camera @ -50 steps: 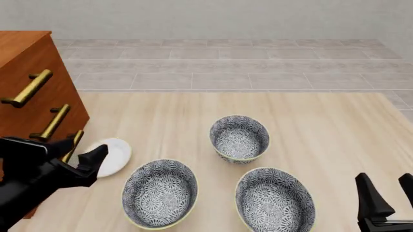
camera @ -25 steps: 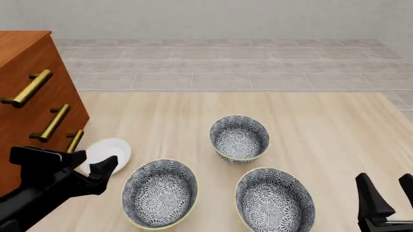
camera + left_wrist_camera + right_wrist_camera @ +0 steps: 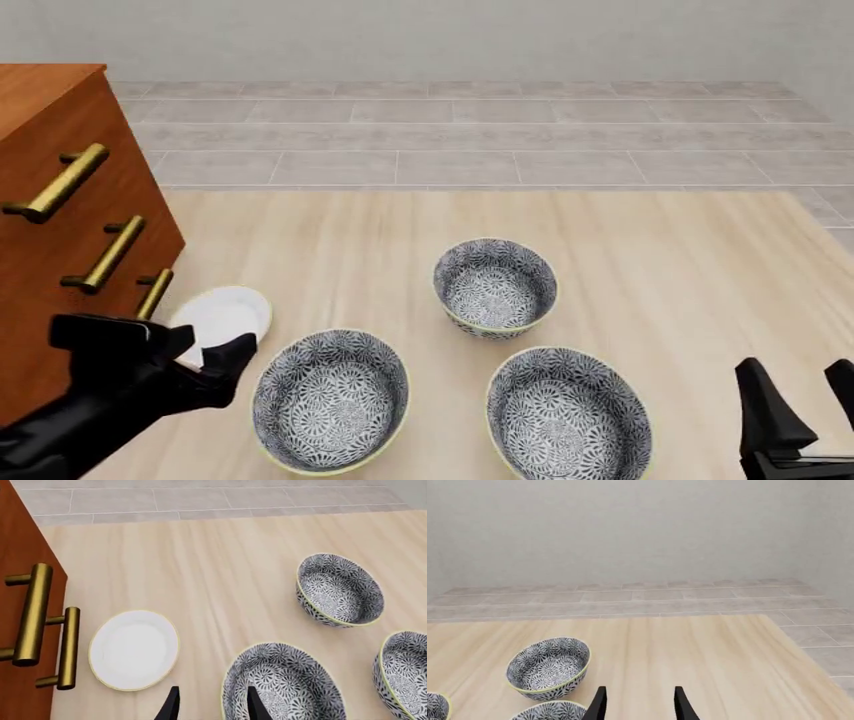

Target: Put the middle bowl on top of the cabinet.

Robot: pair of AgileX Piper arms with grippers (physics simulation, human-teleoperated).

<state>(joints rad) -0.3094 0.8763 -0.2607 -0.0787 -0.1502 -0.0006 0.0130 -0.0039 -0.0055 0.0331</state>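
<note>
Far left, the tall reddish-brown wooden cabinet (image 3: 80, 215) with its brass bar handles (image 3: 56, 182) stands at the table's edge, its top free as far as I can see. Just beside its foot lies the small plain white dish (image 3: 230, 312).

My left gripper (image 3: 207, 345) has slid rightward and lower over the last second, off the cabinet front and past the dish. Its fingers are spread, with nothing between them. In the left wrist view they straddle the near-left rim of the deep grey-and-white floral bowl with the pale yellow rim (image 3: 330, 400). I take that one as the middle bowl by size, though that's my call. It sits on the table, untouched. So the approach is nearly lined up; the grasp is not yet made.

Farther back sits the smaller-looking floral bowl (image 3: 495, 285), and near right the largest floral bowl (image 3: 570, 415), both apart from the target.

Far right, my right gripper (image 3: 798, 385) is parked low, fingers apart, holding nothing.
</note>
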